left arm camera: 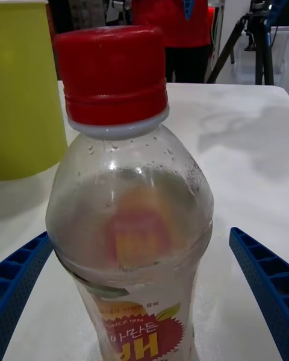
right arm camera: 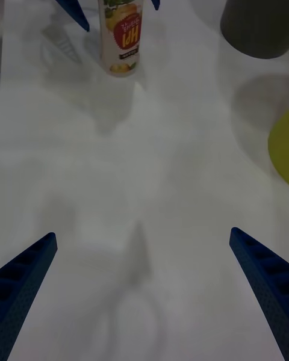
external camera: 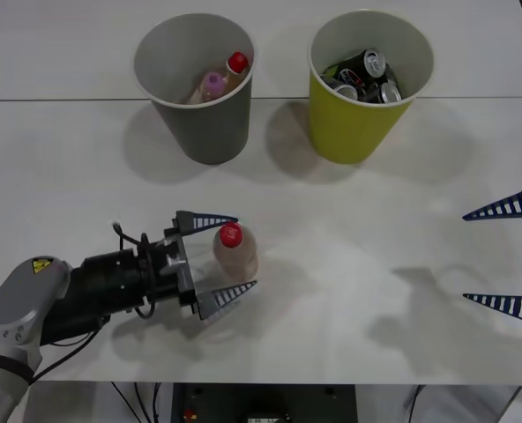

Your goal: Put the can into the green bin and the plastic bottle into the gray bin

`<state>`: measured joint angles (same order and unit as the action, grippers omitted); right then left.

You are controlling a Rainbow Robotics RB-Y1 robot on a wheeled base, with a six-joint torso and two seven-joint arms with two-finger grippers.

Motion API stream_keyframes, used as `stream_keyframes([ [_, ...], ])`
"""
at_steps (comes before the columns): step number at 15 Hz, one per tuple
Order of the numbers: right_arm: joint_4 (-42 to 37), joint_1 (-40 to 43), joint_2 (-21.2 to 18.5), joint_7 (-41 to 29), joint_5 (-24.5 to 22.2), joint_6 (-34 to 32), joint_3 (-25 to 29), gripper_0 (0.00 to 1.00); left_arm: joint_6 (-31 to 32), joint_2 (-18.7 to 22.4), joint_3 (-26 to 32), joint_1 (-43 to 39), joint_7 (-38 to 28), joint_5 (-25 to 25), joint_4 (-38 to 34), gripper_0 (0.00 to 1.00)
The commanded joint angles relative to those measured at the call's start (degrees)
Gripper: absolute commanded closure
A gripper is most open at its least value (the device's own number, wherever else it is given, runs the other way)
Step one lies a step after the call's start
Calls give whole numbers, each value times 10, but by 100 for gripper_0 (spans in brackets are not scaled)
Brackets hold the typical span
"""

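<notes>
The plastic bottle (external camera: 235, 251) stands upright on the white table, red cap up, with pinkish contents and a yellow-and-red label (right arm camera: 122, 36). My left gripper (external camera: 246, 251) is open around it, one blue finger on each side, not touching. In the left wrist view the bottle (left arm camera: 129, 216) sits close between the fingers (left arm camera: 256, 271). The gray bin (external camera: 210, 128) at the back holds a red-capped and a pink-capped bottle. Beside it, the green bin (external camera: 349, 132) holds several dark cans (external camera: 367, 75). My right gripper (external camera: 464, 256) hovers open at the right edge, apart from everything.
The two bins stand side by side at the far end of the table, the gray bin (right arm camera: 259, 18) left of the green bin (right arm camera: 280, 150). A table seam (external camera: 67, 99) runs behind them. Bare white tabletop (external camera: 358, 264) lies between the bottle and my right gripper.
</notes>
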<state>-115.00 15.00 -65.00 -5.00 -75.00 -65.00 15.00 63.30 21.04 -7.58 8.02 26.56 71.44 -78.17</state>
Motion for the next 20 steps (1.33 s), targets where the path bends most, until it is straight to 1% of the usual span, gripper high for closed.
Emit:
stream_keyframes([
  [1,0,0,0,0,0,0,0,0,-4,-13,0,9,-10,22,0,0],
  [3,0,0,0,0,0,0,0,0,-5,-21,-1,13,-14,27,0,0],
  [4,0,0,0,0,0,0,0,0,-5,-22,-1,13,-16,27,0,3],
  [5,0,0,0,0,0,0,0,0,-5,-22,-2,13,-19,27,0,50],
  [6,0,0,0,0,0,0,0,0,-5,-22,-6,15,-20,27,0,83],
  [7,0,0,0,0,0,0,0,0,-6,-22,-8,17,-24,27,0,96],
  [8,0,0,0,0,0,0,0,0,-7,-22,-9,17,-28,27,0,100],
  [14,0,0,0,0,0,0,0,0,-6,-22,-7,19,-38,27,0,100],
  [16,0,0,0,0,0,0,0,0,-6,-18,-2,19,-41,28,0,100],
  [17,0,0,0,0,0,0,0,0,-6,-9,-1,21,-46,27,0,100],
  [18,0,0,0,0,0,0,0,0,-6,1,0,24,-54,26,0,100],
  [20,0,0,0,0,0,0,0,0,-7,23,1,31,-112,25,-8,100],
])
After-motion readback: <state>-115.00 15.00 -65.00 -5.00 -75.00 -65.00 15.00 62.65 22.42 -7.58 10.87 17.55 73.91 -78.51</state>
